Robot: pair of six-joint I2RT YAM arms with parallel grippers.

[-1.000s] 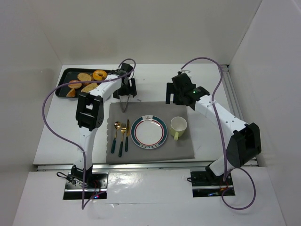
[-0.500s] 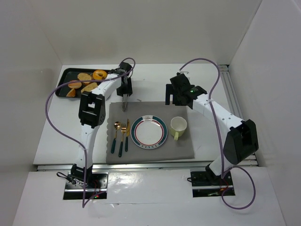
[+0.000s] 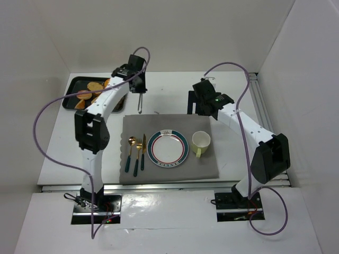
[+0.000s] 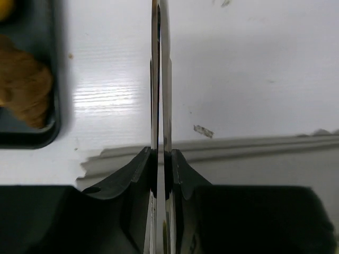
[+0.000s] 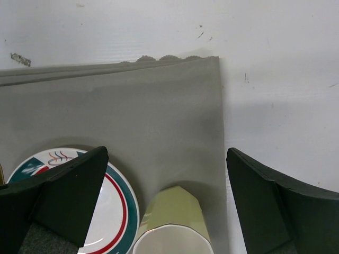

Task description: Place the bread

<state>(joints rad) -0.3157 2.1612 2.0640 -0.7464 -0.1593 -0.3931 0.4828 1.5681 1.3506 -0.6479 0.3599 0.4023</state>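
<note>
Raised, the left fingers [image 4: 132, 172] pinch tongs [image 4: 160, 79]; bread [image 3: 95, 85] lies further left.

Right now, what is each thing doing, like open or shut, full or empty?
Left fingers, shut on the tongs.
Right fingers, open, empty.
Tongs, squeezed closed.
Bread, lying in the black tray.
Plate, empty, on the grey mat.
Green mug, upright, empty.

One plate [image 3: 168, 148], one cup [image 3: 201, 140], three utensils [image 3: 136, 157], one tray [image 3: 74, 80], at least three bread slices [image 3: 95, 85].
</note>
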